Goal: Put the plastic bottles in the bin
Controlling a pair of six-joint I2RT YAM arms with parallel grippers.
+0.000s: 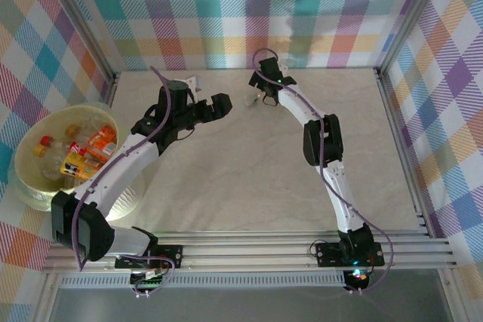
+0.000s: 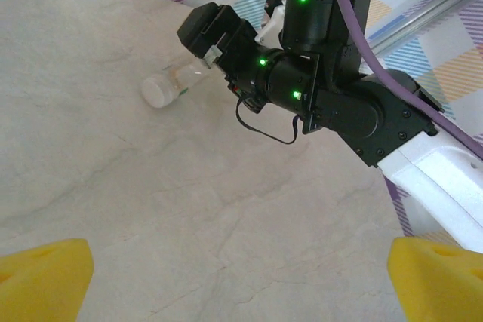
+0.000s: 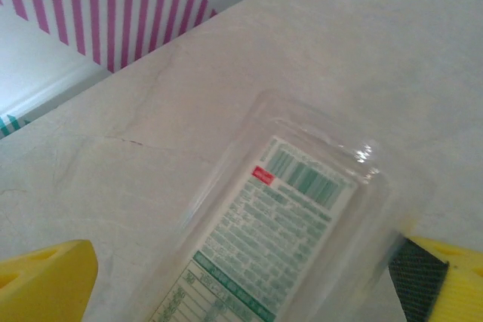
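Top view: the bin (image 1: 21, 179) holds plastic bottles (image 1: 84, 152); one clear bottle (image 1: 257, 101) lies on the table (image 1: 249, 186) at the right gripper (image 1: 262, 96).

Left wrist: the left gripper (image 2: 241, 280) hangs spread, empty.

Right wrist: jaws wide astride the clear bottle; we judge grasping in hand, closing next.

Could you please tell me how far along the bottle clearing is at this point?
Mostly done: several bottles already lie in the bin. In hand: the right end effector is open around a clear labelled bottle lying on the table, not yet gripped. Left: close on it, carry it over and drop it in; it looks like the last one. The left end effector is open and empty.
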